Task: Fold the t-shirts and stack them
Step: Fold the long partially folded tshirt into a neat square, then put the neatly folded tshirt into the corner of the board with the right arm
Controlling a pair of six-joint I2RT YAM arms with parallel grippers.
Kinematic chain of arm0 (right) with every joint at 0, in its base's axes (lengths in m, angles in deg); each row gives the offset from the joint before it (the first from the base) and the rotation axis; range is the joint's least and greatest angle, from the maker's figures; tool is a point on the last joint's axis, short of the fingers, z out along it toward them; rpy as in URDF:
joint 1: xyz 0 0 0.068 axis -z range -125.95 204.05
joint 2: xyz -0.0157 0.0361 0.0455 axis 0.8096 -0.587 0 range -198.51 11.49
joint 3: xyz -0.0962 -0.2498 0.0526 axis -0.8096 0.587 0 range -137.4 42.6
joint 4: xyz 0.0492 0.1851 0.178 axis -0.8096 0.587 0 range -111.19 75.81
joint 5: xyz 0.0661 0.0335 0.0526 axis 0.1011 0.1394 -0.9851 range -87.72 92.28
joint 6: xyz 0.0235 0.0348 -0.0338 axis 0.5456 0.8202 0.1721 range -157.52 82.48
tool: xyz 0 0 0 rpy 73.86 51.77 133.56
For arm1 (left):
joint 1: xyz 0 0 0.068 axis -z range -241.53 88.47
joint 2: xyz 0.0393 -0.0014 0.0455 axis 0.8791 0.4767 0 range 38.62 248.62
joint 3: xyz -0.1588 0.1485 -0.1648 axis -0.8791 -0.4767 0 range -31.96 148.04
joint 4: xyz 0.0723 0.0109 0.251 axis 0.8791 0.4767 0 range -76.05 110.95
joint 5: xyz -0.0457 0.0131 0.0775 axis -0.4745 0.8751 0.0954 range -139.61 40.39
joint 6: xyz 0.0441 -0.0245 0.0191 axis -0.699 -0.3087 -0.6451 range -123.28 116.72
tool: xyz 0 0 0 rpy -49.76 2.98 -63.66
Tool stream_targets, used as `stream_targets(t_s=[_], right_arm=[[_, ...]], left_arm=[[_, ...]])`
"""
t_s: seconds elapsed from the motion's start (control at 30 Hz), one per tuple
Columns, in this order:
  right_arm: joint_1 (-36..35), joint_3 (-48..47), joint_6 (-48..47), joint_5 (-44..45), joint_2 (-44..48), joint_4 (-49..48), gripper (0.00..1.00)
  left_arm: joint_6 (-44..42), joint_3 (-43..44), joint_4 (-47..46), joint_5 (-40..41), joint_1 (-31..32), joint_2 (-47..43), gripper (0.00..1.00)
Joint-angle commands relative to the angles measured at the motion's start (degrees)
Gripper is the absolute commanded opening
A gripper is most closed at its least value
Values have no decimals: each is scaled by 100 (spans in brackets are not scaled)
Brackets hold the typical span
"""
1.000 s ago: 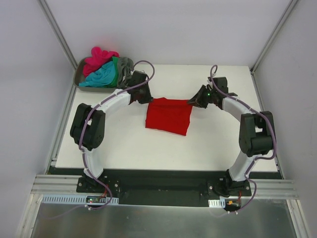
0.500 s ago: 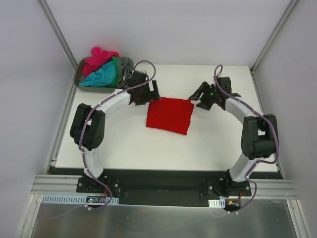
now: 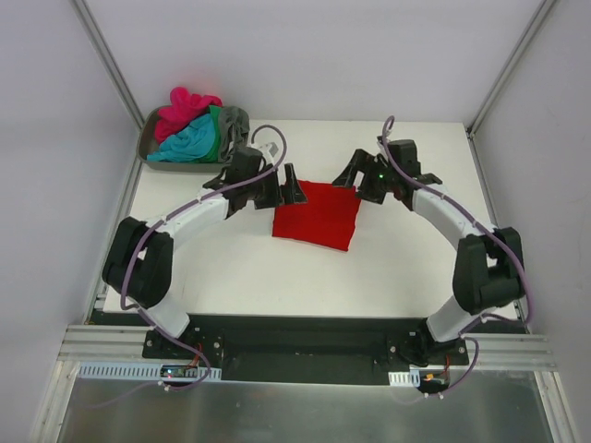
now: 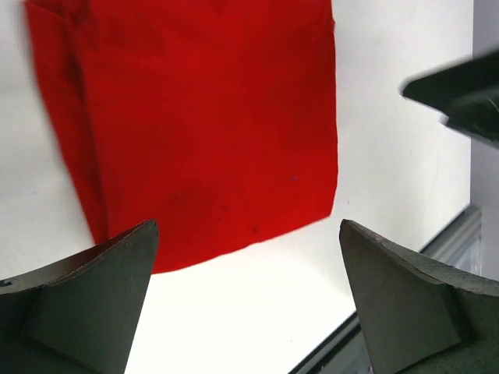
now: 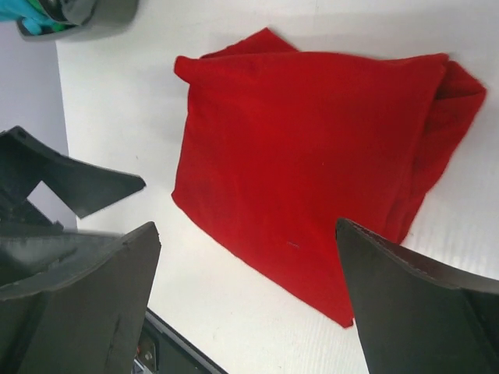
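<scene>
A bright red t-shirt (image 3: 316,215) lies folded into a rough square in the middle of the white table; it also fills the left wrist view (image 4: 195,132) and the right wrist view (image 5: 312,156). My left gripper (image 3: 282,192) (image 4: 248,230) hovers open just off the shirt's far left corner, with nothing between its jaws. Open too, and holding nothing, my right gripper (image 3: 358,183) (image 5: 248,227) hangs over the far right corner. More t-shirts sit heaped at the back left: magenta-pink (image 3: 185,106), teal-blue (image 3: 189,140), green (image 3: 214,131) and grey (image 3: 234,120).
The heap fills a grey plastic tray (image 3: 148,148) at the table's far left corner, close behind my left forearm. The table (image 3: 277,268) ends at a black rail (image 3: 305,337) in front. Slanted metal frame posts (image 3: 111,65) stand at the back corners.
Both grippers went from shut on the red shirt's far corners to open and let it go. They lifted off. The shirt now lies flat.
</scene>
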Motion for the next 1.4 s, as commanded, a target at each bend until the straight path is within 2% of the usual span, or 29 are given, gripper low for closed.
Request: stream_targets(t_s=[0.0, 0.2, 0.4, 0.57, 0.73, 0.9, 1.03, 1.1, 1.2, 1.37], right_arm=[[-49, -686, 48, -353, -888, -315, 96], [-40, -1847, 49, -222, -2224, 70, 96], [-14, -2112, -101, 121, -2779, 431, 96], [30, -2279, -285, 191, -2807, 747, 96], [21, -2464, -698, 419, -2175, 1230, 96], [-40, -1719, -962, 788, -1033, 1337, 96], [-40, -788, -945, 569, -478, 1311, 96], [-93, -339, -909, 560, -302, 1241, 96], [-172, 171, -909, 525, -179, 1205, 96], [-234, 445, -778, 639, -275, 1214, 96]], left_arm=[[-46, -188, -747, -782, 83, 302, 99], [77, -267, -773, -940, 83, 1041, 99], [209, -829, -782, -730, 153, 1059, 99], [253, -1137, -782, -694, 408, 857, 99], [227, -1225, -721, -519, 733, 235, 99], [96, -1156, -440, 25, 813, -443, 99], [-194, -840, -290, 474, 795, -550, 99], [-300, -507, -264, 580, 690, -296, 99], [-309, 20, -264, 327, 374, 283, 99], [-371, 769, -237, 298, 198, 1312, 99]])
